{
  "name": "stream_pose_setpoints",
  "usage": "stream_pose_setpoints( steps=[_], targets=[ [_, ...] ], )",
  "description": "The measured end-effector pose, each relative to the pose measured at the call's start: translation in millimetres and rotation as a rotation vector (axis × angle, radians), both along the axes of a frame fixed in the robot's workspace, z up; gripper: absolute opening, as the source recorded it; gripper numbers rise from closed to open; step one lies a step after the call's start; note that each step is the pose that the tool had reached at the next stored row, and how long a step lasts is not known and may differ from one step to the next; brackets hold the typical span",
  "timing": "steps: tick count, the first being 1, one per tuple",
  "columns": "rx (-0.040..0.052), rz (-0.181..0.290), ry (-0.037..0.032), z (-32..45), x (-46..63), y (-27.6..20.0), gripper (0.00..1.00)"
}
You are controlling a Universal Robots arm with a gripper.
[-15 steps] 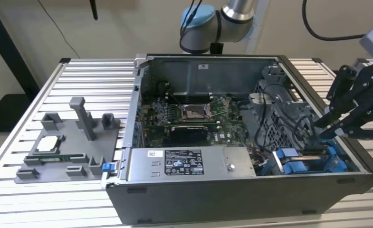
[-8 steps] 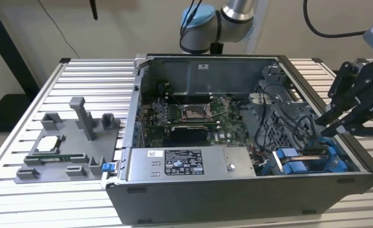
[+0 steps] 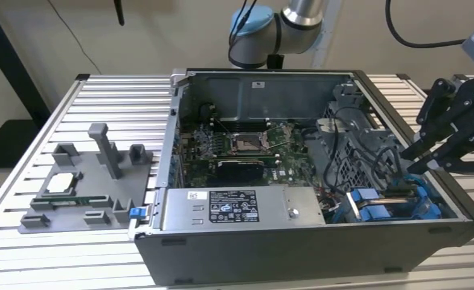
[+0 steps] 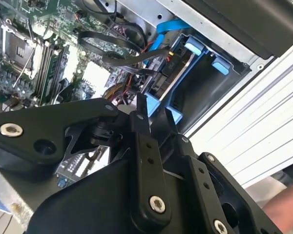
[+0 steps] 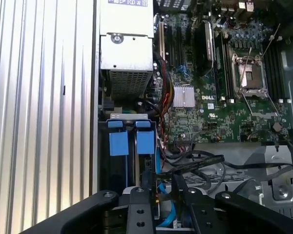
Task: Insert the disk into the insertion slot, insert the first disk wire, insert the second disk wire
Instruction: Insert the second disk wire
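The insertion slot [image 3: 379,211] is the blue-railed bay in the case's front corner, on the exterior view's right. In the first wrist view its blue tabs [image 5: 119,142] stand side by side. The disk [image 3: 400,192] sits edge-on inside the bay in its blue carrier, and its grey edge [image 4: 175,80] is also in the second wrist view. Black wires [image 4: 112,48] loop loosely from the motherboard toward the bay, and a blue wire [image 5: 161,195] runs beside it. My gripper [image 3: 429,162] hangs above the bay. The gripper [image 4: 156,109] [image 5: 162,179] is open, with nothing between its fingers.
The open computer case [image 3: 301,260] lies on a slatted metal table [image 3: 108,90]. A grey power-supply box [image 3: 237,208] fills the case's front. The motherboard with its processor socket [image 3: 245,142] lies behind it. A grey fixture with parts [image 3: 84,187] stands on the exterior view's left.
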State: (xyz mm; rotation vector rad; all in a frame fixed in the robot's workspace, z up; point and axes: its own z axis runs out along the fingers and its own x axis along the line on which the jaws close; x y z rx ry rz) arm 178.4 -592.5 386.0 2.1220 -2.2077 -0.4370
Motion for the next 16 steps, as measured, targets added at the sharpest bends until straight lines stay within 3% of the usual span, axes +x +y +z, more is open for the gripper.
stream_pose_setpoints(
  steps=[16],
  targets=[
    [0.0000,0.000,0.0116,0.0,0.0,0.0,1.00]
  ],
)
